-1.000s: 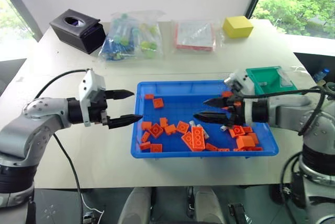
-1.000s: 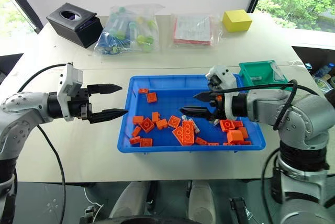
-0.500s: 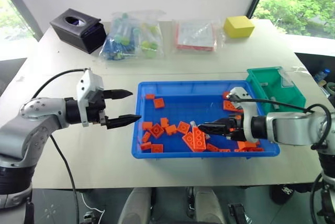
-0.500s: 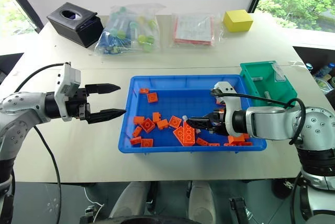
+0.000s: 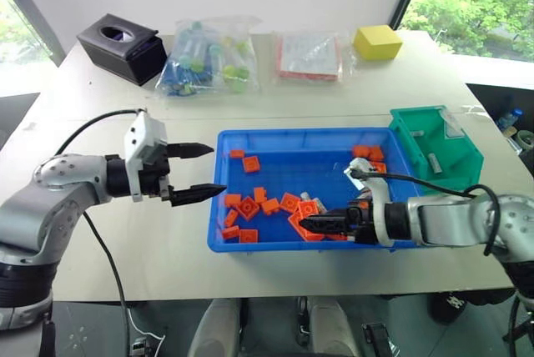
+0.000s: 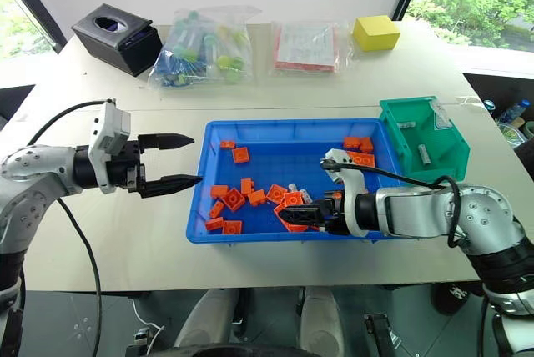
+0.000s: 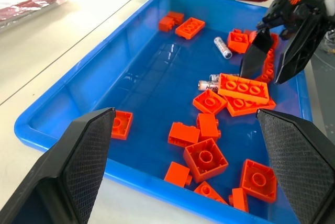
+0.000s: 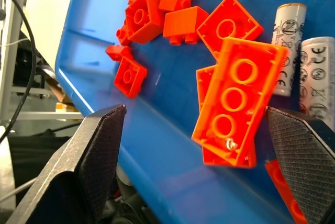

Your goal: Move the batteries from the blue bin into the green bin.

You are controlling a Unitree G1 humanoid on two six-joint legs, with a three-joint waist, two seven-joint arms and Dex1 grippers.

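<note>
Here the right gripper (image 5: 310, 223) reaches low into the blue bin (image 5: 292, 144) near its front wall, jaws spread wide and empty, above a long orange brick (image 8: 238, 101). The right wrist view brings out two batteries (image 8: 309, 72) lying side by side just beyond that brick, which the head views barely resolve. The left gripper (image 5: 203, 171) hovers outside the bin's left rim, fingers wide apart, empty. The left wrist view adds a third battery (image 7: 222, 47) farther in. Beyond, the green bin (image 5: 434, 153) holds two more cylinders.
</note>
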